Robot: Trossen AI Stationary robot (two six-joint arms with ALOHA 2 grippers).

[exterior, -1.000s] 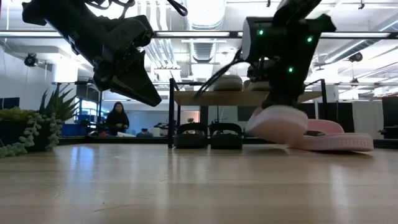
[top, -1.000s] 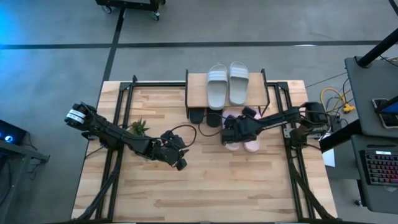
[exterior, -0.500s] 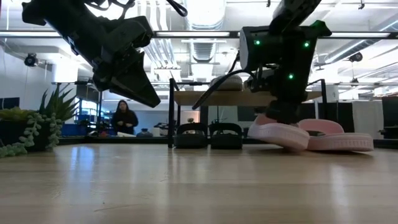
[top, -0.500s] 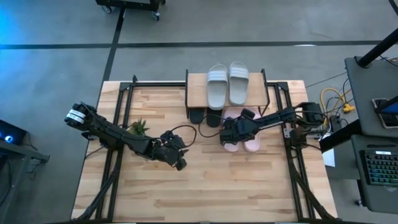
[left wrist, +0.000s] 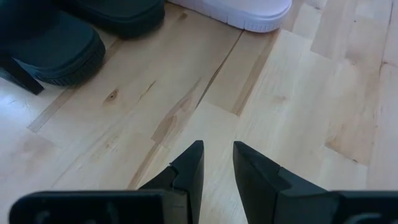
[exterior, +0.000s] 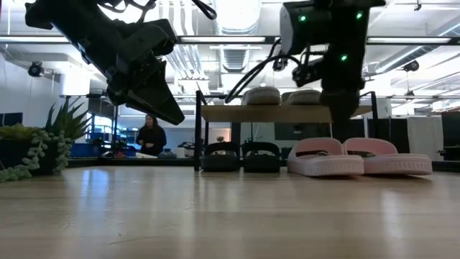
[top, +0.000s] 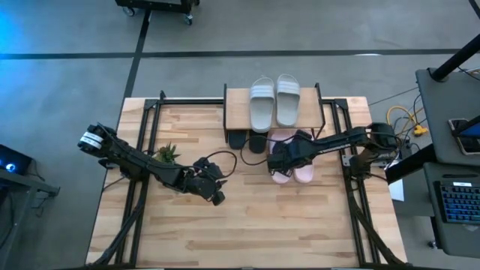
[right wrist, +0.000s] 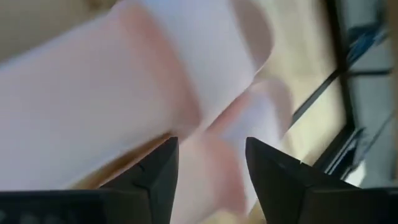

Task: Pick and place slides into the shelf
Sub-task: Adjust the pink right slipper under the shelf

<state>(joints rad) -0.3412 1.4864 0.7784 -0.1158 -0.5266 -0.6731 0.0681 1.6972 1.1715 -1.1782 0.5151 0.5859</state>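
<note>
Two pink slides lie flat, side by side, on the table in front of the shelf: the left one (top: 278, 176) (exterior: 325, 157) and the right one (top: 304, 172) (exterior: 388, 156). My right gripper (top: 280, 156) (exterior: 338, 124) is open above the left pink slide (right wrist: 124, 93), clear of it in the low view. Two grey slides (top: 262, 103) (top: 288, 99) rest on the shelf's top board (top: 238, 105). Two black slides (top: 238, 139) (exterior: 221, 156) stand under it. My left gripper (top: 215, 193) (left wrist: 217, 158) hangs over bare table at centre left, its fingers a narrow gap apart, empty.
A small potted plant (top: 166, 154) (exterior: 29, 147) stands on the table's left part. Black metal frames (top: 146, 120) run along both table sides. A person (exterior: 151, 135) stands far off in the room behind. Bare tabletop (top: 255, 225) lies toward the near edge.
My right gripper has brought the left pink slide down from a tilted, lifted hold. The slide's front met the table first, and it now lies flat beside the other pink slide. The gripper has let go and risen above it.
</note>
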